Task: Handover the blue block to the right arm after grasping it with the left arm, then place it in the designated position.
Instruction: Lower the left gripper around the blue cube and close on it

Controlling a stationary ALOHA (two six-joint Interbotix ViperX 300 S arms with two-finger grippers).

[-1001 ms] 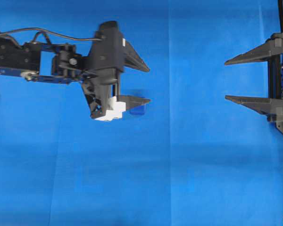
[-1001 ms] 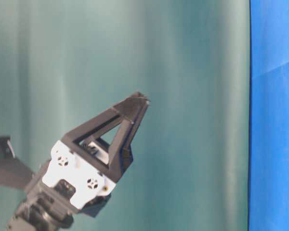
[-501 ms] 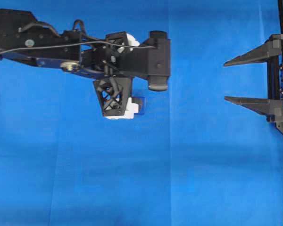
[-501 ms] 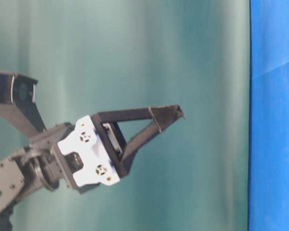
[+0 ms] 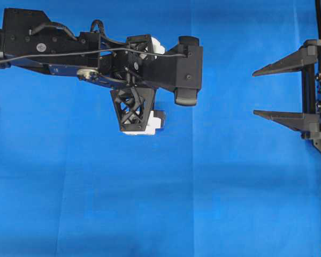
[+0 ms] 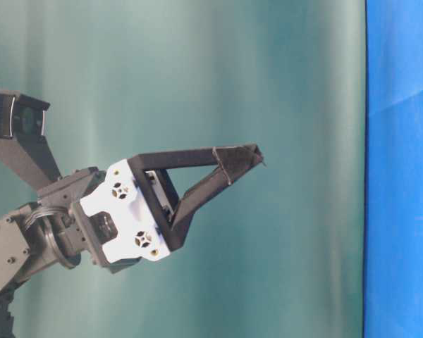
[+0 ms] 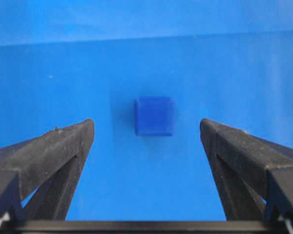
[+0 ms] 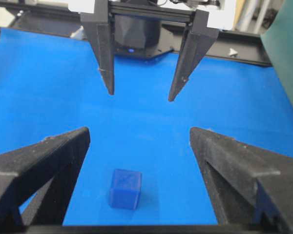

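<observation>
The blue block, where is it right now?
In the left wrist view the blue block lies on the blue cloth, centred ahead of the open left gripper, untouched.

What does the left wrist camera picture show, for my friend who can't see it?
A small blue block sits on a blue cloth, lined up with the gap between the left gripper's two wide-open black fingers, which do not touch it.

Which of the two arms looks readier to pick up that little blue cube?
The left. Its open hand hangs right over the blue block, which sits between its fingers in the left wrist view. The right hand waits, open too, at the cloth's far edge.
</observation>
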